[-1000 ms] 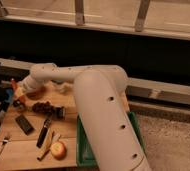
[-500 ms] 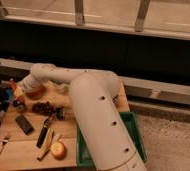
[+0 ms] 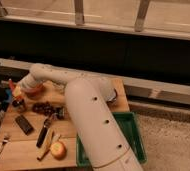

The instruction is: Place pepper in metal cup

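Pepper (image 3: 11, 84) looks tiny next to the big white arm (image 3: 88, 115), which reaches over to the metal cup (image 3: 19, 104). The wooden surface (image 3: 18, 150) lies under the metal cup. A green tray (image 3: 133, 135) sits well to its right. An apple (image 3: 58, 149) rests nearer to me than the metal cup. The hand (image 3: 15, 92) hangs just above it; I cannot tell if it grips. The red pepper shows at the hand, just above the metal cup.
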Action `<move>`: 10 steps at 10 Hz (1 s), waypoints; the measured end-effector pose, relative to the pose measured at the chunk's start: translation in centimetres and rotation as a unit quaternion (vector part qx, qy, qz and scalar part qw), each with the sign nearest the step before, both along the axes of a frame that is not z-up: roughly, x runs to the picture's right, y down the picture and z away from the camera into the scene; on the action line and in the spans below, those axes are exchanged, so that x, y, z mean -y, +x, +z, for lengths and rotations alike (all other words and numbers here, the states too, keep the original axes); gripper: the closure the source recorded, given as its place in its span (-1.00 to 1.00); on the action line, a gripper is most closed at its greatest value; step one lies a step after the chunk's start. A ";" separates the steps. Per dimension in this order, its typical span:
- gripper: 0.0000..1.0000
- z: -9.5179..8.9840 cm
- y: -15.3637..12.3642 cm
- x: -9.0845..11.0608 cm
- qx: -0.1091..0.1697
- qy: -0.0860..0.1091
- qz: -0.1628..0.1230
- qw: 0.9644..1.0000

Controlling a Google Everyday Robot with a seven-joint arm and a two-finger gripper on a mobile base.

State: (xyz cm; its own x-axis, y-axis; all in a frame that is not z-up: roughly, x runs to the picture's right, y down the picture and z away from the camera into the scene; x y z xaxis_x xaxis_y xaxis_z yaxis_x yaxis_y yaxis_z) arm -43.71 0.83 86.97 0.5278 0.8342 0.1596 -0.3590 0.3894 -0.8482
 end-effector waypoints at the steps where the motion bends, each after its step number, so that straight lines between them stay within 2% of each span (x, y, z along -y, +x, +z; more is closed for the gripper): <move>1: 0.97 0.0 -0.1 -0.5 0.002 -0.003 0.000 1.000; 2: 0.82 0.1 0.2 -0.9 0.001 -0.006 0.003 1.000; 8: -0.37 0.2 0.3 -3.0 0.004 -0.028 0.010 1.000; 10: -0.42 0.1 0.0 -3.5 0.005 -0.033 0.009 0.999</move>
State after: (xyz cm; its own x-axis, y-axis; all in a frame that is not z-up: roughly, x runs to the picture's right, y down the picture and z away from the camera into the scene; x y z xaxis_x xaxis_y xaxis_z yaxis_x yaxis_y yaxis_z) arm -43.70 4.38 87.10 0.5120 0.8519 0.1101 -0.3559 0.3270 -0.8755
